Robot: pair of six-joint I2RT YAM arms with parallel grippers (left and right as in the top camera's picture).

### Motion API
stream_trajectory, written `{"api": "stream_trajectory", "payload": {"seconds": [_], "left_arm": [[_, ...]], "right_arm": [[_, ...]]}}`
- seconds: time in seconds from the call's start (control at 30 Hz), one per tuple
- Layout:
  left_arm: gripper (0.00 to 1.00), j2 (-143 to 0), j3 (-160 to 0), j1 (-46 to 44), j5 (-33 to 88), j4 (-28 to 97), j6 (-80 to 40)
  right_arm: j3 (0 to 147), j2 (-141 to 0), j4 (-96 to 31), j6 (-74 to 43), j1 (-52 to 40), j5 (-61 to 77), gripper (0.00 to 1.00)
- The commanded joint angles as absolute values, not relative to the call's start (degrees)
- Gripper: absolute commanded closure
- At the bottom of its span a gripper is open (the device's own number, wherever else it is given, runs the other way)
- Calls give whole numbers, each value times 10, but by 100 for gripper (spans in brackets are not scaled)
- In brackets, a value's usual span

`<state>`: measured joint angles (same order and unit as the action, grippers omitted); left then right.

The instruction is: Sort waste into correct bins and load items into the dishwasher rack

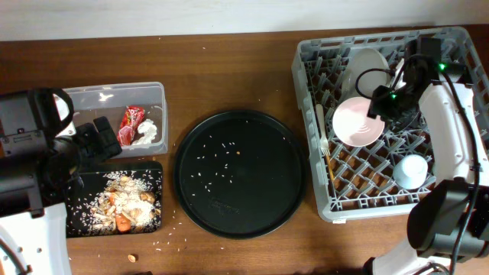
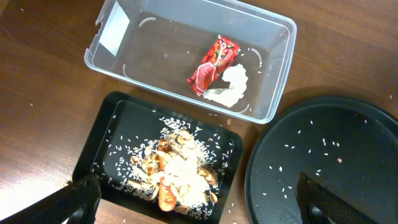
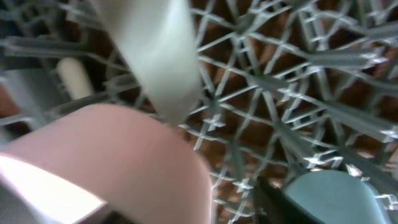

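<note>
The grey dishwasher rack (image 1: 458,46) stands at the right. A pale pink plate (image 1: 357,124) leans in it, with a white bowl (image 1: 368,63) behind and a light-blue cup (image 1: 412,169) in front. My right gripper (image 1: 384,101) is at the plate's upper right edge. In the right wrist view the plate (image 3: 112,155) covers the left finger, the right finger stands apart from it, and the blue cup (image 3: 336,196) is beside it. My left gripper (image 2: 199,208) is open and empty above the black tray (image 2: 99,149), which holds rice scraps (image 2: 183,171) and a carrot (image 2: 165,196). The clear tub (image 2: 273,68) holds the red wrapper (image 2: 213,61) and tissue (image 2: 229,87).
A large round black tray (image 1: 241,172) with scattered rice grains lies between the bins and the rack. Thin utensils (image 1: 322,137) lie along the rack's left side. Loose rice and a crumb (image 1: 131,258) lie on the wooden table near the front edge.
</note>
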<state>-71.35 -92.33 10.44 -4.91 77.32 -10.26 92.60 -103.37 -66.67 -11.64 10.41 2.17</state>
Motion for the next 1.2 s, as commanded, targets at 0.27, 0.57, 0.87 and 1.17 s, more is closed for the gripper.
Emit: {"api": "stream_trajectory", "payload": {"seconds": [0.27,0.57,0.87,1.17], "left_arm": [[1,-710,-924,107,-48,773,-97],[1,-710,-924,107,-48,773,-97],[1,-710,-924,107,-48,773,-97],[1,-710,-924,107,-48,773,-97]], "right_arm": [[930,-1014,-723,-141,34,16,51],[889,-970,-672,-190,15,-79,96],[903,-934,-748,-320,-240,-656,96],[903,-1169,-742,-279,-252,-757,96]]}}
